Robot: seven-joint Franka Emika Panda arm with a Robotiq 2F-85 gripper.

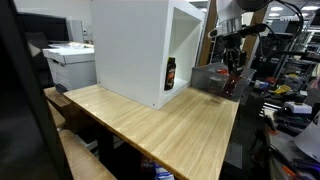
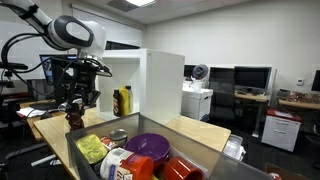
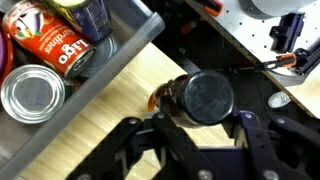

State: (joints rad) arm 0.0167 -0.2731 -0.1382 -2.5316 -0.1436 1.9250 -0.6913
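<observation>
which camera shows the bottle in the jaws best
The wrist view: the bottle sits mid-frame, close up, its top toward the camera, between the jaws. In both exterior views it is only a small dark shape, far off, partly covered by the jaws.

White rounded arm (image 2: 75, 32), black joint rings, black angular jaws

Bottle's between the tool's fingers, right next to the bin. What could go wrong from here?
1. In the wrist view the bottle in the tool sits close to the edge of the table; if the grip slips or it is let go there, it may tip over the edge.
2. The bin wall is right beside it; a sideways move could catch that wall and jolt the cans inside.
</observation>
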